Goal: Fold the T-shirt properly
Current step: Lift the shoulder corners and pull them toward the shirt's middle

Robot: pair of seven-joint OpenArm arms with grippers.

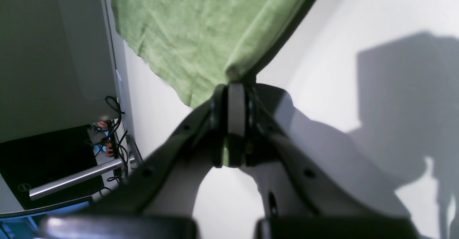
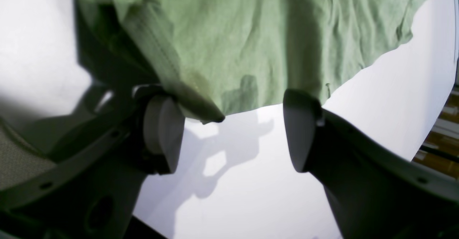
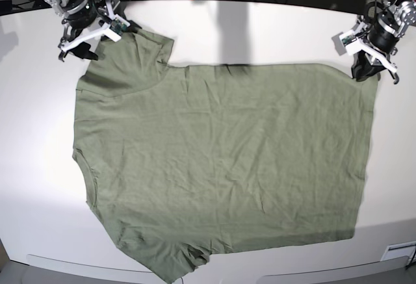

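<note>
T-shirt [image 3: 221, 167] spread flat on table [image 3: 32, 186]; left gripper [image 1: 229, 88] pinches 2 o'clock corner, right gripper [image 2: 229, 128] gapes at 10 o'clock sleeve; next, probably close there.

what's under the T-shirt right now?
The T-shirt lies spread on the white table; bare tabletop shows all round it. What lies beneath the cloth is covered. The left gripper is shut on one corner; the right gripper is open.
</note>
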